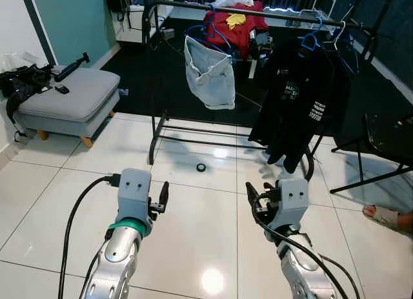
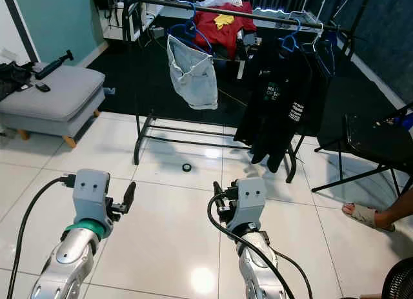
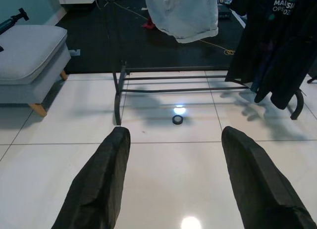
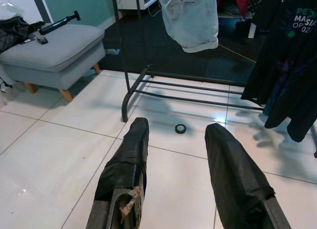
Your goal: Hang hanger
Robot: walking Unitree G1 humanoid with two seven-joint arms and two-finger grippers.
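A black clothes rack (image 1: 152,128) stands ahead on the white tiles, its top rail (image 1: 258,13) running left to right. From the rail hang pale denim shorts (image 1: 208,73) on a blue hanger (image 1: 208,29) and a black printed T-shirt (image 1: 300,95) on another blue hanger (image 1: 312,38). My left gripper (image 1: 161,199) and right gripper (image 1: 253,197) are held low in front of me, well short of the rack. Both are open with nothing between their fingers, as the wrist views confirm for the left gripper (image 3: 174,135) and the right gripper (image 4: 177,125).
A small black tape roll (image 1: 201,166) lies on the floor before the rack. To the left stands a grey ottoman (image 1: 71,99) with dark gear on it. At the right are a black chair (image 1: 387,141) and a person's sandalled foot (image 1: 386,216). Red clothing (image 1: 232,24) is piled behind the rack.
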